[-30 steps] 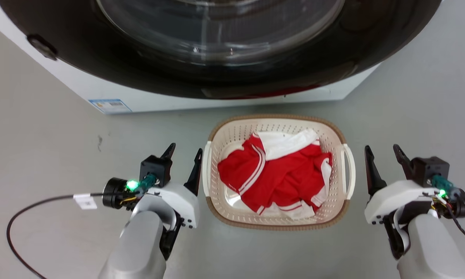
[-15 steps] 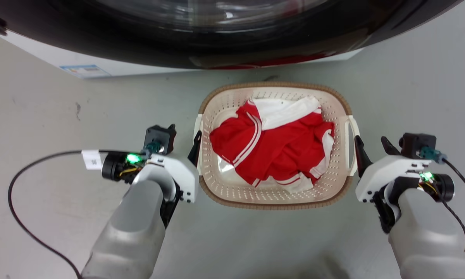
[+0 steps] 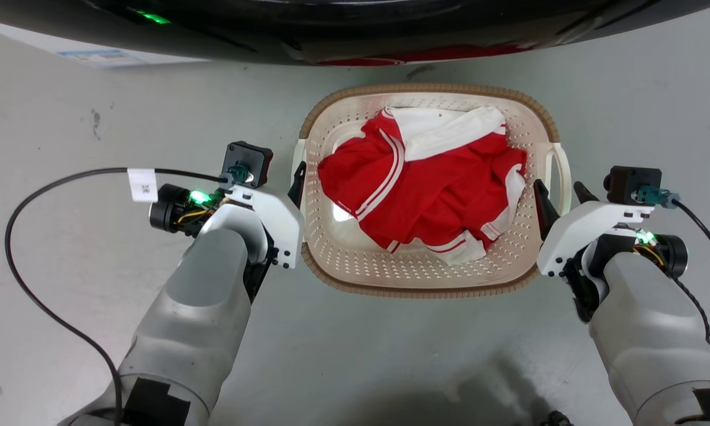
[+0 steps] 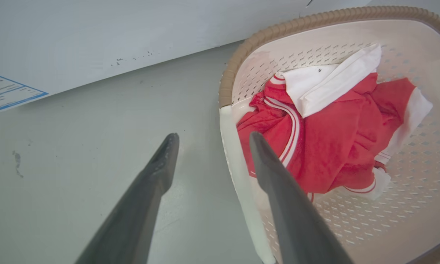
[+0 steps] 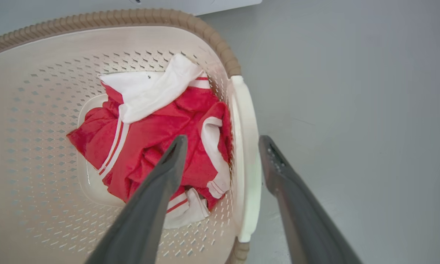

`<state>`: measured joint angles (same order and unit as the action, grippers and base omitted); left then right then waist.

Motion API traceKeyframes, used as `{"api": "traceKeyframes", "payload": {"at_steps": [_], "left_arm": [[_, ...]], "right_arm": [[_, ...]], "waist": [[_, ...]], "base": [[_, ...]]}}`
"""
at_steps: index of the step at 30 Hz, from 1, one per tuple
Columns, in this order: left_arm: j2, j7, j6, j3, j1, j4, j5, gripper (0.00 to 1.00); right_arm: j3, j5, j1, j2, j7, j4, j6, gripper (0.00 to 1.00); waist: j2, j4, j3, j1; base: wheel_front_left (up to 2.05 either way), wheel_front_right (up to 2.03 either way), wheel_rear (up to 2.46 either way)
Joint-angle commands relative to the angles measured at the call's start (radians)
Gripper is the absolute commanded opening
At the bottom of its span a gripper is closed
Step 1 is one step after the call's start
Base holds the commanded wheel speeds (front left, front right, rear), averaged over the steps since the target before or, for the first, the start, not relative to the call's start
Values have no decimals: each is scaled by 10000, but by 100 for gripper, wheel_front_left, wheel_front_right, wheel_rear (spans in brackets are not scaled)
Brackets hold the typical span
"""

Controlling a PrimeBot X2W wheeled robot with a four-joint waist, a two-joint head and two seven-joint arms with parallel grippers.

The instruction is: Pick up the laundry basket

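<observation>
The laundry basket (image 3: 414, 272) is bracketed at both side handles. My left pincer (image 4: 213, 137) is spread astride the white left handle (image 4: 234, 165), one finger (image 4: 146, 190) over bare floor (image 4: 77, 154), one inside the rim (image 4: 278, 27). My right pincer (image 5: 223, 139), also spread, straddles the right handle (image 5: 247, 146). A red-and-white garment (image 3: 426, 195) lies inside. The basket sits on grey floor, close before the washing machine (image 3: 355, 29), with open floor outside both handles.
</observation>
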<state>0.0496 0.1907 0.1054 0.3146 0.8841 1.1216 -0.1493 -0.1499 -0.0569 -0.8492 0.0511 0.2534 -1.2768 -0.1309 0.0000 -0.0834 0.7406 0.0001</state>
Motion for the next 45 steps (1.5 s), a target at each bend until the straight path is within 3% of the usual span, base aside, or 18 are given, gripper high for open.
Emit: {"api": "traceKeyframes", "payload": {"at_steps": [1,8,21,22,23,24,37,45], "left_arm": [[11,-21,-3,6,156,25,-63,100],[11,-396,29,216,729,364,-158,100],[23,-951,62,737,1402,647,-495,100],[24,-944,85,803,1431,600,-534,100],[23,-846,117,866,1454,533,-578,46],[23,-912,142,917,1449,543,-632,0],[-19,-624,245,1314,1347,560,-1143,0],[-49,-1245,308,1686,828,831,-1918,0]], "right_arm": [[-15,94,-175,-15,-39,-39,3,100],[-59,227,-545,-20,-242,-116,3,100],[569,-548,-745,-22,-841,-130,3,100],[651,-668,-761,-23,-864,-130,3,82],[737,-783,-761,-23,-883,-130,3,47],[833,-973,-724,-26,-1001,-131,2,0],[1916,-2083,-494,-19,-1249,-112,3,0],[2693,-2206,-236,-29,-2437,-114,2,0]], "waist": [[0,20,111,-1],[0,63,690,-1],[0,89,1436,-1],[0,90,1482,-1],[0,87,1513,-1],[0,94,1541,-1],[0,37,1246,-1],[0,58,71,-1]], "base": [[0,0,0],[0,0,0],[0,0,0],[0,0,0],[0,0,0],[0,0,0],[0,0,0],[0,0,0]]}}
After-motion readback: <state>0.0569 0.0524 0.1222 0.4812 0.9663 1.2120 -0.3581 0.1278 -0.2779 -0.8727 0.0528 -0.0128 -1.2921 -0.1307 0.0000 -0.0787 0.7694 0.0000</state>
